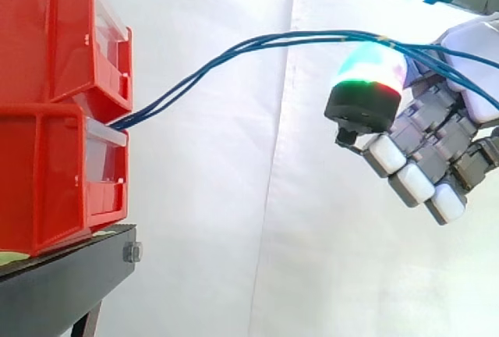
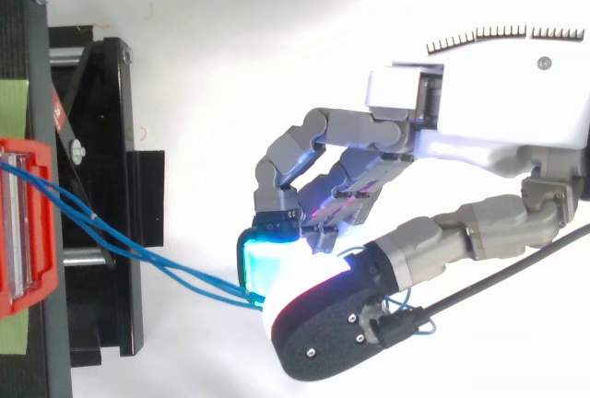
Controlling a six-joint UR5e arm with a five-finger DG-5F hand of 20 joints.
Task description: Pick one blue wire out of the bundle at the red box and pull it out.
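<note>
I see the hand (image 2: pixel 479 117) with its fingers (image 2: pixel 290 149) open under the blue wires (image 1: pixel 234 47), which hang in the air from the stacked red boxes (image 1: pixel 47 157).

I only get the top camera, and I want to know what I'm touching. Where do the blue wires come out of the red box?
Observer: From the side there are two red boxes, stacked. The blue wires leave at the top front of the lower red box, just under the upper red box.
Operator: Do they droop down on the way to the robot hand?
Observer: No. They climb in an arc and cross over a glowing fingertip of the robot hand, higher than where they leave the box.
Operator: Are they rubbing on the stand?
Observer: No. They hang in the air, well above the black stand.
</note>
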